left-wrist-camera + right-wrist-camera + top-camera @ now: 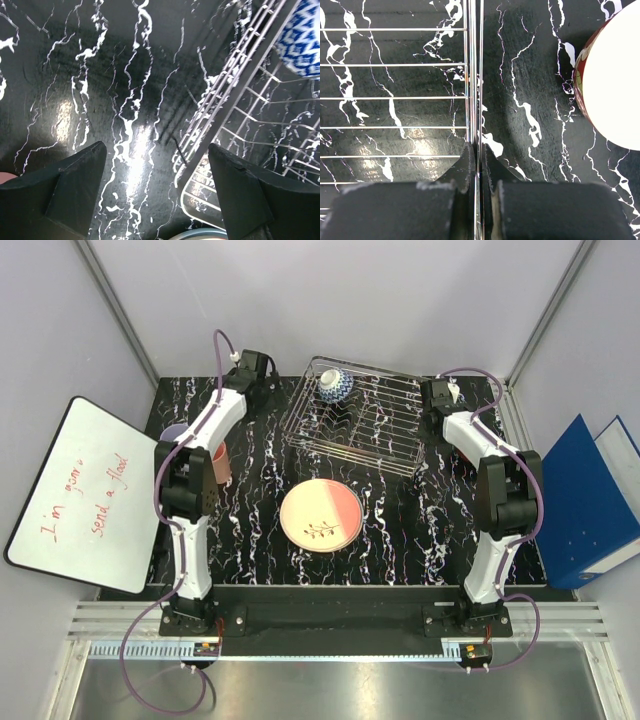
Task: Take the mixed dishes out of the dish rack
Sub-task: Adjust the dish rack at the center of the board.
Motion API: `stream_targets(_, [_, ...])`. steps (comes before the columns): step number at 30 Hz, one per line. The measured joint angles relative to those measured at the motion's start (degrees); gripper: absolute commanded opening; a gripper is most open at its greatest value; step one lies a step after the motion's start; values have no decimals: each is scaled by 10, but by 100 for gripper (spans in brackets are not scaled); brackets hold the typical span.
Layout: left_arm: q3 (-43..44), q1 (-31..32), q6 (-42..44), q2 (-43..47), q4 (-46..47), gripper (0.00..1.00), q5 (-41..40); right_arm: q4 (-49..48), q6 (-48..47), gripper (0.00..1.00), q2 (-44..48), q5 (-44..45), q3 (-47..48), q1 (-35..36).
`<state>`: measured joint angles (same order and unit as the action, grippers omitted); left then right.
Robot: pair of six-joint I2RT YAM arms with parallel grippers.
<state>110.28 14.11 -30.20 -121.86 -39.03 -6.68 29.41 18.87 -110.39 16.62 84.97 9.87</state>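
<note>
Silver wire forms the dish rack [356, 426], which is set at the back middle of the black, white-veined worktop [250, 525]. Its right-hand rim is gripped by the right hand [477, 150]. In the right wrist view the two dark fingers [462, 170] are clenched on the rim wire, which runs straight up between them. Just beside that rim, on the worktop, a red bowl [612, 75] with a white inside is seen, apart from the rack.

One blue-white patterned bowl [334, 386] is held in the rack's back left corner. The rest of the rack is shown bare, with the worktop visible through the wires. The left hand [157, 147] is held released, its fingers spread wide, over bare worktop just outside the rack's left edge. Nothing is grasped by it. In the left wrist view the same patterned bowl is caught at the upper right, inside the wire.

A cream and pink plate [320, 516] with a sprig drawing is laid flat on the worktop in front of the rack, apart from it. A pink cup [219, 464] is partly hidden beneath the left arm, and a lavender cup [172, 431] is glimpsed at the worktop's left edge. A whiteboard [85, 495] with red writing is propped to the left, and blue folders [585, 500] are stood to the right.
</note>
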Motion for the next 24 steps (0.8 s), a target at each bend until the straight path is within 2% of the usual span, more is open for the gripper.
stream_targets(6, [6,0,2,0,14,84,13,-6,0,0,-2,-4,0,-1])
stream_targets(12, [6,10,9,0,19,78,35,-16,2,0,-3,-11,-2,-2])
stream_targets(17, [1,26,16,0,28,63,46,-17,3,0,-3,-12,-3,-2])
stream_targets(23, [-25,34,19,-2,32,56,47,-21,4,0,-3,-12,-4,-2])
stream_targets(24, [-30,33,19,-3,32,47,46,-21,4,0,-3,-13,-5,-2])
